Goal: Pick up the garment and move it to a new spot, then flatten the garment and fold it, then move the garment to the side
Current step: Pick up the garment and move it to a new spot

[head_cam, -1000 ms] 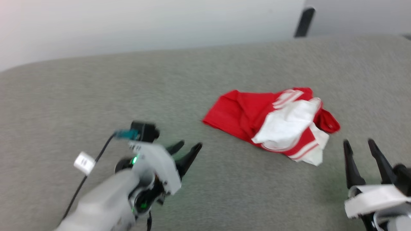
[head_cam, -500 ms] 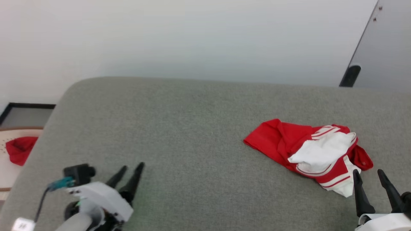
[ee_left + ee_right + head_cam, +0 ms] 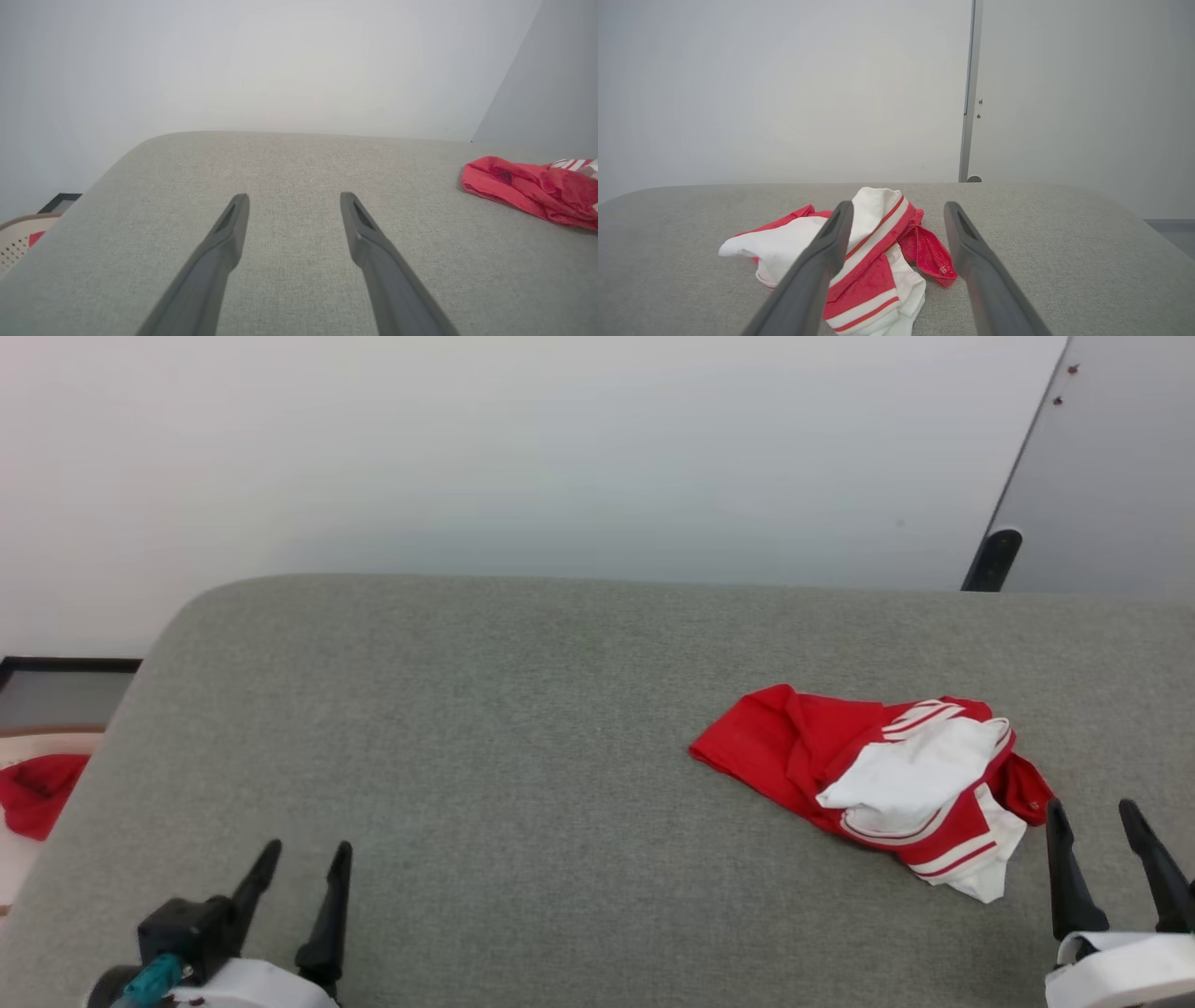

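Red and white jersey [image 3: 868, 784] lies crumpled in a heap on the right side of a grey fabric surface [image 3: 485, 709]. Right end effector [image 3: 1092, 805] hovers just beside the heap's near right corner, fingers spread wide, holding nothing. Left end effector [image 3: 309, 847] sits well apart at the near left, also spread and empty. Pickup has not begun. Likely risks: the thin layers are bunched, so a pinch may catch only one fold and leave the rest dragging. The tips may also dig into the soft grey covering and snag it along with the cloth.
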Tool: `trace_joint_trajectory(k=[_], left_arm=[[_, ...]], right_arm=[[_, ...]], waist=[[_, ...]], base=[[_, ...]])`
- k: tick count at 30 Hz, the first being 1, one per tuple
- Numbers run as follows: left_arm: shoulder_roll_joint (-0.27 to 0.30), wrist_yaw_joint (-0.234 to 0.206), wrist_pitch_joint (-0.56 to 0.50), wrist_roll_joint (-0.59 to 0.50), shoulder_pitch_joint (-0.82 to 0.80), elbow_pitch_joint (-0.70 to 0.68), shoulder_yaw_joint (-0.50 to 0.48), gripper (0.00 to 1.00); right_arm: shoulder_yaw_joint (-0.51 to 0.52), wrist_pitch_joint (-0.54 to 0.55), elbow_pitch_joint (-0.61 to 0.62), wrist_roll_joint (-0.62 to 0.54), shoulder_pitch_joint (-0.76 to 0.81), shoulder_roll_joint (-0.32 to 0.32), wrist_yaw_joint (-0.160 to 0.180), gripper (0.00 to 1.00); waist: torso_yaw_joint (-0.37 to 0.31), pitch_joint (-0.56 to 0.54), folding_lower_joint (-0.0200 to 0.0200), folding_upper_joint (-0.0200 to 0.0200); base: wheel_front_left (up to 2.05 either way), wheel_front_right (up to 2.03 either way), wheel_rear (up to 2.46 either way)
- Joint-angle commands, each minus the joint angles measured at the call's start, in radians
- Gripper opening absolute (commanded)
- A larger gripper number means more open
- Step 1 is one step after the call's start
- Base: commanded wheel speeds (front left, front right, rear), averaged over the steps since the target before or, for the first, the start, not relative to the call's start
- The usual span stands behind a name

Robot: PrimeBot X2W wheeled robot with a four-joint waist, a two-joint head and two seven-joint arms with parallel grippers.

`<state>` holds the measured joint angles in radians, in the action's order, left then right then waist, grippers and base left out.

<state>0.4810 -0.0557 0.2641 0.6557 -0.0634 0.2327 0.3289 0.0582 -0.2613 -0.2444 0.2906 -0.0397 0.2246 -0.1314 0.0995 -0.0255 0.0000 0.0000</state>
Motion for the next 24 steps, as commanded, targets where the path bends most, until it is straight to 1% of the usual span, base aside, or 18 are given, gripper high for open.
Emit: trace_joint_trajectory(k=[1,2,4,7,14,19,24], left_arm=[[-0.006,-0.011,0.000,-0.057,0.021,-0.022,-0.023,1.00],[-0.027,-0.011,0.000,-0.077,0.037,-0.040,-0.048,1.00],[-0.038,-0.008,0.000,-0.148,0.061,-0.072,-0.085,1.00],[-0.068,0.005,0.000,-0.205,0.093,-0.088,-0.121,1.00],[-0.141,0.038,0.000,-0.256,0.133,-0.067,-0.187,1.00],[-0.172,0.063,0.000,-0.291,0.142,-0.055,-0.224,1.00],[-0.188,0.083,0.000,-0.324,0.141,-0.047,-0.251,1.00]], right_arm=[[0.002,-0.005,0.009,0.002,-0.017,-0.001,0.001,1.00],[0.001,-0.005,0.016,0.002,-0.018,-0.003,0.001,1.00],[0.000,-0.005,0.026,0.002,-0.022,-0.005,0.001,1.00],[-0.002,-0.005,0.039,0.001,-0.020,-0.012,0.001,1.00],[-0.013,-0.005,0.017,-0.009,0.007,-0.041,0.001,1.00],[-0.012,-0.005,0.009,-0.011,0.006,-0.053,0.001,1.00],[-0.014,-0.005,0.008,-0.010,-0.002,-0.057,0.001,1.00]], waist=[[-0.012,0.003,0.0000,0.0000],[-0.015,0.004,0.0000,0.0000],[-0.022,0.005,0.0000,0.0000],[-0.029,0.005,0.0000,0.0000],[-0.039,0.009,0.0000,0.0000],[-0.040,0.011,0.0000,0.0000],[-0.042,0.012,0.0000,0.0000]], base=[[0.00,0.00,0.00],[0.00,0.00,0.00],[0.00,0.00,0.00],[0.00,0.00,0.00],[0.00,0.00,0.00],[0.00,0.00,0.00],[0.00,0.00,0.00]])
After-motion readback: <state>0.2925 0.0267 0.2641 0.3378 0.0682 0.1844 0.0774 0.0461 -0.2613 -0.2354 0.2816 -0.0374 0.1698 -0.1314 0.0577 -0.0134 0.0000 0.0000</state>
